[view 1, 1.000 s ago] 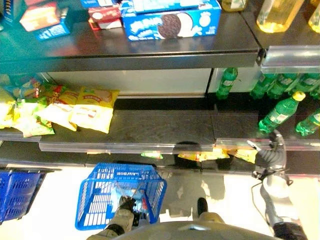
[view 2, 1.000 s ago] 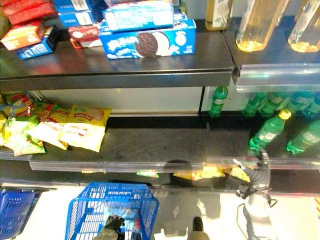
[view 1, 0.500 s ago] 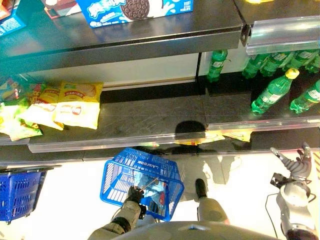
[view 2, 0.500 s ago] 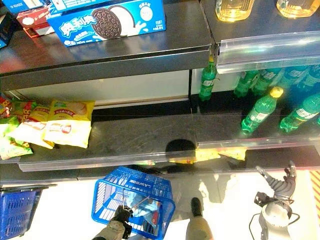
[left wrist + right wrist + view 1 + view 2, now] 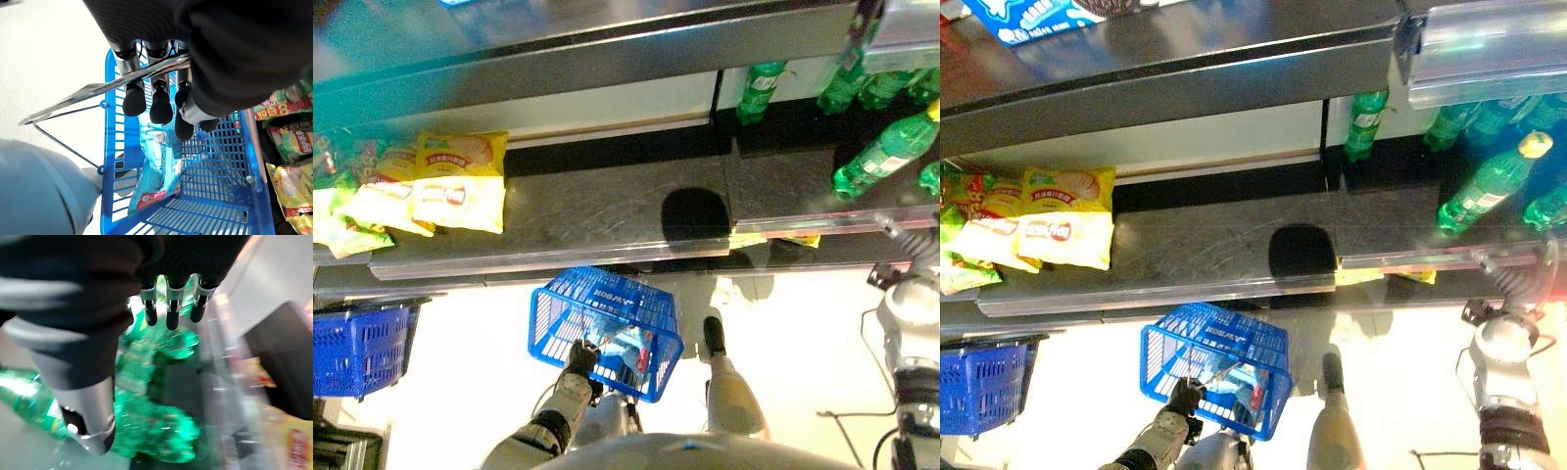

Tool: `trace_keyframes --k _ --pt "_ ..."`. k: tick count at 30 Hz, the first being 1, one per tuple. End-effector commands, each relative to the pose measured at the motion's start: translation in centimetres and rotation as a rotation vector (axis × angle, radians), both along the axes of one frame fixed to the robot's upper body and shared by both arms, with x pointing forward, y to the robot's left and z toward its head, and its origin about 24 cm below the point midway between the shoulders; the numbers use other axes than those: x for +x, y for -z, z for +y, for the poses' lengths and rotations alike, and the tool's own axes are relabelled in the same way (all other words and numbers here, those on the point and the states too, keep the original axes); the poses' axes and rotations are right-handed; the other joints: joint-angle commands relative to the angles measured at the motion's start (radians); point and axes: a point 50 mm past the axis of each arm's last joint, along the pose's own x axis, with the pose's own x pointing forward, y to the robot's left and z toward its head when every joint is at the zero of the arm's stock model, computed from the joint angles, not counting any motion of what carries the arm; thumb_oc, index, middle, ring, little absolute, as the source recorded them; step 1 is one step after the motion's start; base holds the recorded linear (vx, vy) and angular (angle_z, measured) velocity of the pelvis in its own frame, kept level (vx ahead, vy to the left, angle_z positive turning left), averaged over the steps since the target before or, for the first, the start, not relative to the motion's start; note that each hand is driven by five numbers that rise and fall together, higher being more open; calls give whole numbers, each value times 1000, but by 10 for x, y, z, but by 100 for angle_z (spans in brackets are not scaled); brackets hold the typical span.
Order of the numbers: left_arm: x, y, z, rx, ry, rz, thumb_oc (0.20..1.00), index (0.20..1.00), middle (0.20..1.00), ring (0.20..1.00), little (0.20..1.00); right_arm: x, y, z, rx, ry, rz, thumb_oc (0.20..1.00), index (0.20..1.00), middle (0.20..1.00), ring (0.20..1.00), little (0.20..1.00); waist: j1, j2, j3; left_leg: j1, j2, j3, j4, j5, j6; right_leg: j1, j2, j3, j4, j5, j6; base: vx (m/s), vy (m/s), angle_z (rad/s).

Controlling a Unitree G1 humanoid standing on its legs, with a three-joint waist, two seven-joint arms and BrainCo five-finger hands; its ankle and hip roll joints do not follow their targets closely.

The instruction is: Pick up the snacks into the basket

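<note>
Blue wire basket (image 5: 607, 328) holds light-blue snack packet (image 5: 159, 169).

The basket (image 5: 607, 328) hangs below the shelf (image 5: 597, 211) front. Snack bags (image 5: 421, 191) lie at shelf left; bottles (image 5: 881, 157), standing upright, at right.

Dark multi-tier shelf unit (image 5: 587, 211). Green soda bottles (image 5: 886, 157) stand on the middle tier, right section; one stands at the back by the divider. Second blue basket (image 5: 357, 350) sits on the pale floor (image 5: 460, 392) at far left. Blue cookie box (image 5: 1033, 15) on the upper tier.
</note>
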Motion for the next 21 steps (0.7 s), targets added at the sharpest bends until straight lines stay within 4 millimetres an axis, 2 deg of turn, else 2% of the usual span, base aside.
trace_keyframes --k 1,7,9,13,21 --pt "-13 8 27 109 10 75 200 200 200 200 200 11 -31 4 -59 -43 -98 1000 1000 1000 1000 1000 29 -65 -8 -41 -38 -37 0 16 14 -16 1 -12 17 -15 37 -52 -5 1" --pt "-10 6 23 102 25 61 200 200 200 200 200 29 -61 14 -129 -107 -139 1000 1000 1000 1000 1000 45 -52 20 -68 -45 -52 0 30 11 -34 -1 -23 16 -9 37 -42 -6 2" --pt "-9 6 23 103 34 58 200 200 200 200 200 30 -63 15 -138 -110 -140 1000 1000 1000 1000 1000 47 -51 23 -73 -46 -54 0 32 11 -36 -3 -26 15 -7 37 -22 -4 3" --pt "-8 5 21 95 39 53 200 200 200 200 200 40 -64 18 -136 -126 -120 1000 1000 1000 1000 1000 56 -47 33 -89 -52 -63 0 37 12 -49 -4 -28 16 -1 38 -24 -8 6" --pt "-8 5 18 81 47 48 200 200 200 200 200 59 -51 28 -80 -154 -53 1000 1000 1000 1000 1000 75 -34 47 -106 -62 -72 0 41 16 -64 -9 -34 15 4 38 1 -1 5"
